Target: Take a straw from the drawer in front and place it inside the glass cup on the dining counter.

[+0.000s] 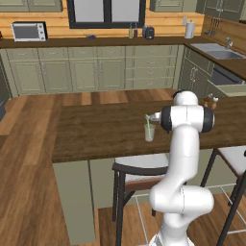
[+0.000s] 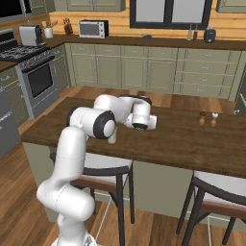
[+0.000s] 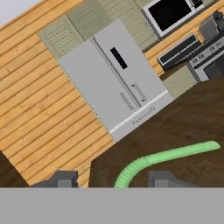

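Releasing looks like the step: straw (image 1: 148, 124) stands tilted in the cup (image 1: 149, 132) at frame centre of the left base view, on the brown bench (image 1: 96, 134). In the hand view the straw (image 3: 166, 156) runs from between the two dark finger tips out to the right, and the claw (image 3: 111, 179) has its fingers apart, one on each side of the straw, not clamped. To finish well I'd open fully and lift straight away from the cup, no sideways drag, since a light cup could tip and the slim straw could catch on a finger.

Around: salt and pepper shakers (image 2: 208, 119) sit close together toward the right of the right base view. Stools (image 1: 139, 168) stand below the bench edge, clear of the arm. Fridge (image 3: 113, 78) and stove show behind in the hand view. Nothing blocks the retreat.
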### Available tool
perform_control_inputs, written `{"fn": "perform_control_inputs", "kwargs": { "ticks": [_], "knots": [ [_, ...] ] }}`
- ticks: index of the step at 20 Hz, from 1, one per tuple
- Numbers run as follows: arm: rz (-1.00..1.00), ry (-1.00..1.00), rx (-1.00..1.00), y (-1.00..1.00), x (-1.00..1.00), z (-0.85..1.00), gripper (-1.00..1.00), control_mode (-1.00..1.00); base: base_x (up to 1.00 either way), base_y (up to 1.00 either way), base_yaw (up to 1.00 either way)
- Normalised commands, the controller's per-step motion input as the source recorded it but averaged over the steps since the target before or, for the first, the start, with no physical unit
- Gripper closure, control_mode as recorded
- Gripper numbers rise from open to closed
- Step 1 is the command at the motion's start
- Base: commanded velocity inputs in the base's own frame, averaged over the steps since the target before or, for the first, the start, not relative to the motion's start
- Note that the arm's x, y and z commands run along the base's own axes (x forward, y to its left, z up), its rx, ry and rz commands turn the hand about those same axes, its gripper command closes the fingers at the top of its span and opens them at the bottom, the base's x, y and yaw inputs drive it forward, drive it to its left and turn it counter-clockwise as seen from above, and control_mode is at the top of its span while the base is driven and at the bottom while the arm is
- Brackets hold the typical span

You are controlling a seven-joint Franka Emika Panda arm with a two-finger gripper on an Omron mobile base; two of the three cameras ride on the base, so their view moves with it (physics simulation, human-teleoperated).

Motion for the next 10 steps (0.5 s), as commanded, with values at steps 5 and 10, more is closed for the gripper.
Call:
{"fn": "perform_control_inputs", "kwargs": {
  "ticks": [5,10],
  "knots": [
    [-0.01,0.00,-0.18,0.00,-0.18,0.00,-1.00,-1.00,0.00,0.00,0.00],
    [-0.05,0.00,-0.22,0.00,-0.03,0.00,-1.00,-1.00,0.00,0.00,0.00]
  ]
}}
